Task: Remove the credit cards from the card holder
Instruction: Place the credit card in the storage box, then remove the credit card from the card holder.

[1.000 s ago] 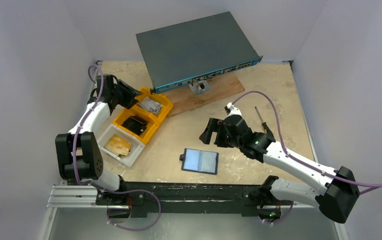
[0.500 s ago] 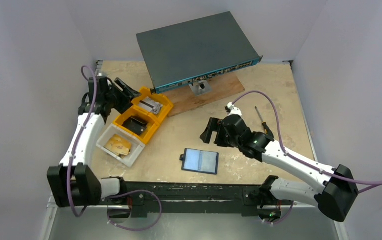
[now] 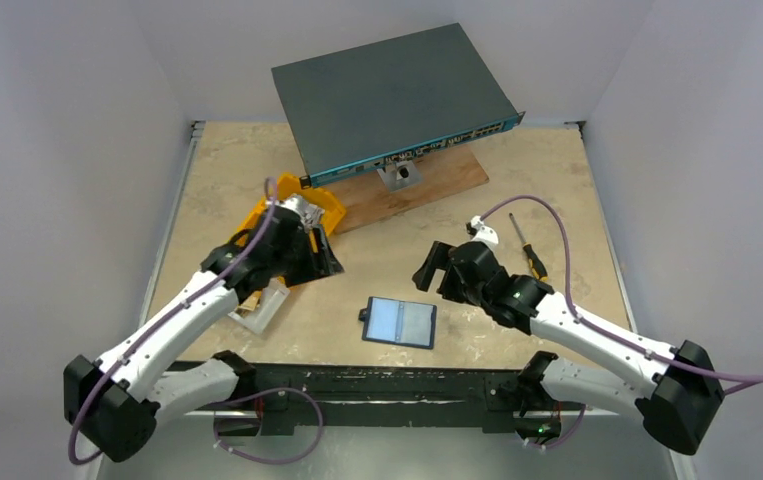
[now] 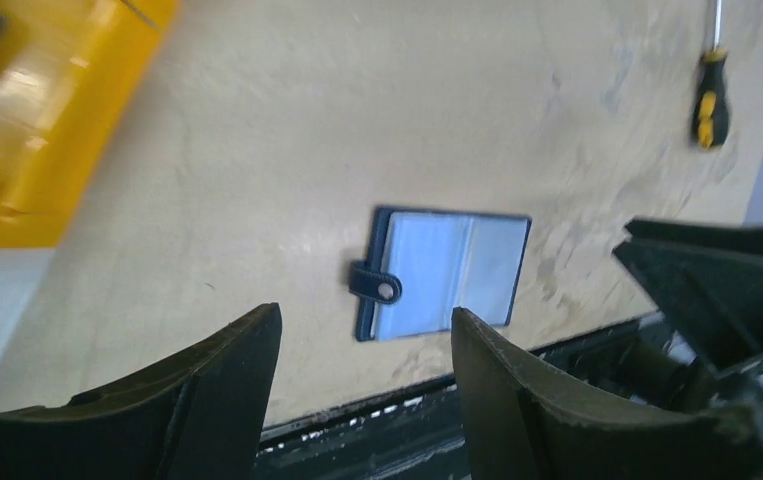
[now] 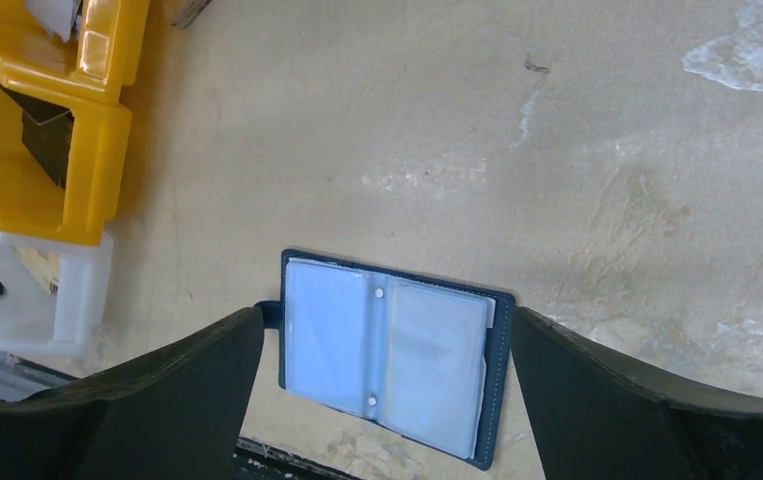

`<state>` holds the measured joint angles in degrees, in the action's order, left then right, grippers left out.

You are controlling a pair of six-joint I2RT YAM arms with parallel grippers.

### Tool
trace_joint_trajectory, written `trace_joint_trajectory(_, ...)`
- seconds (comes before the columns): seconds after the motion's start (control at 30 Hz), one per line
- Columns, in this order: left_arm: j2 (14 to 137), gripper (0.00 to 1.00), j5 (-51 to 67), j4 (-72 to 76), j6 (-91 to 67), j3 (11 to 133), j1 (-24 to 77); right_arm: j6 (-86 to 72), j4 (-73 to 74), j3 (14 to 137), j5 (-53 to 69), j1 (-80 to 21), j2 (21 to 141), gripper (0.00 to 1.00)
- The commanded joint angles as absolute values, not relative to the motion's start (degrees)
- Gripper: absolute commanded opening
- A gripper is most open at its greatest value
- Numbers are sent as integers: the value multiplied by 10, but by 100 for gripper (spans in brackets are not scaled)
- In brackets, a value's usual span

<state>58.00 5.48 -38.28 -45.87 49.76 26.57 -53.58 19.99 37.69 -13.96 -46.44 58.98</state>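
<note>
The card holder (image 3: pixel 400 322) lies open and flat on the table (image 3: pixel 517 180), right of the yellow bins (image 5: pixel 107 150) and nearer the arm bases. Its long axis runs left-right. The black tab (image 4: pixel 375 284), with its pale stud, points toward the bins. The cover is navy and the sleeves (image 5: pixel 337 340) are glossy and clear; they possibly hold cards, but this is unclear. Left gripper (image 4: pixel 365 315), at the bins: jaws apart, empty. Right gripper (image 5: pixel 385 315), right of the bins: jaws wide, empty.

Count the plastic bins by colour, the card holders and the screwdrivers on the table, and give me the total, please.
yellow bins: 2
white bin: 1
card holder: 1
screwdriver: 1
Total: 5
</note>
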Motion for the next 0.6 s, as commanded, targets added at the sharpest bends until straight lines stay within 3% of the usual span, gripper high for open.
trace_joint_trajectory(0.0, 645, 62, -29, -374, -484, 508, 407, -588, 219, 351, -198, -460, 537, 94)
trace_joint_trajectory(0.27, 858, 62, -50, -356, -459, 648, 614, -638, 292, 334, -250, -461, 455, 95)
trace_joint_trajectory(0.57, 992, 55, -35, -357, -428, 745, 663, -710, 381, 305, -278, -461, 364, 96)
